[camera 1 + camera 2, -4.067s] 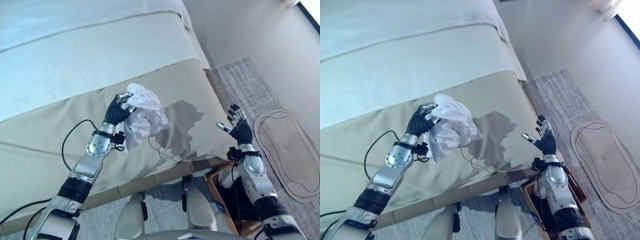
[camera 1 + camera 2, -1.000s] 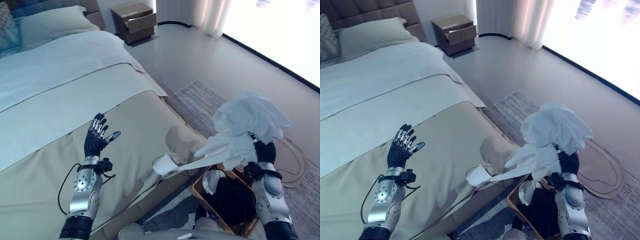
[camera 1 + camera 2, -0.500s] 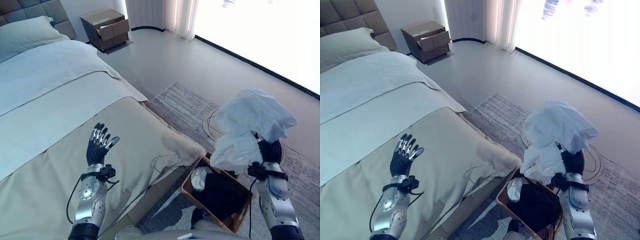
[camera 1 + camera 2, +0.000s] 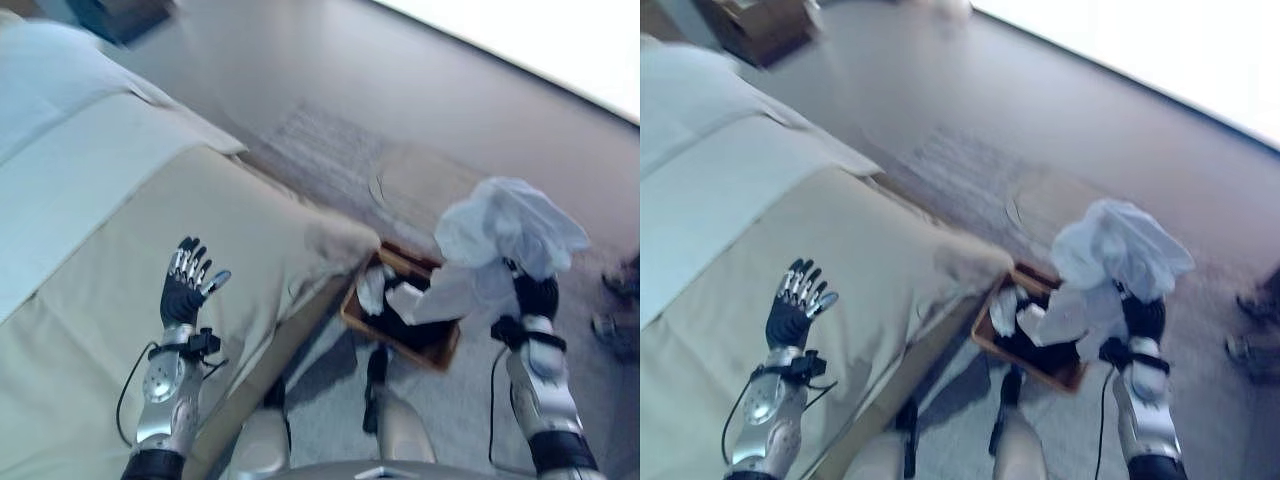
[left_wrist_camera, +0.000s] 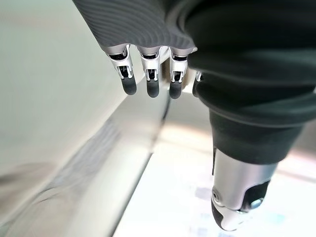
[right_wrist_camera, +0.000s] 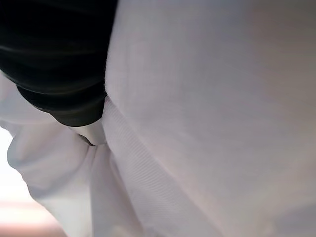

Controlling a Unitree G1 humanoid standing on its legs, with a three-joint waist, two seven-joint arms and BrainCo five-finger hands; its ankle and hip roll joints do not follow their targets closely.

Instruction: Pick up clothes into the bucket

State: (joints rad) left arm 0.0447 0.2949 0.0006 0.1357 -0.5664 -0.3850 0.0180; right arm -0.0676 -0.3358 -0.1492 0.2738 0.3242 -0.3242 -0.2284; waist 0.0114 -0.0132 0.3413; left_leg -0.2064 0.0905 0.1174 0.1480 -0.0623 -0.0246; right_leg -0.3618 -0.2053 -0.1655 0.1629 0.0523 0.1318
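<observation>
Basket [image 4: 444, 352] holding dark and white clothes [image 4: 397, 303]

Right hand [image 4: 536, 297] raised beside the bed [image 4: 120, 230], gripping bunched white clothes [image 4: 505, 235] above the bucket [image 4: 400, 325]. Left hand [image 4: 185, 290] spread over the bed.

1. Daylight comes from the far side of the room, to the right of the bed [image 4: 90, 230]; the strip of light [image 4: 560, 50] there is blown out to plain white.
2. The top of the bed is mostly bright, while its side face and the floor [image 4: 330, 370] just beside it lie in shadow.
3. The white garment [image 4: 510, 225], held off the bed's corner, is bright on top and grey underneath.
4. The basket [image 4: 400, 345] below it is dark inside.
5. In the left wrist view, pale glare spreads past the left hand [image 5: 150, 74].
</observation>
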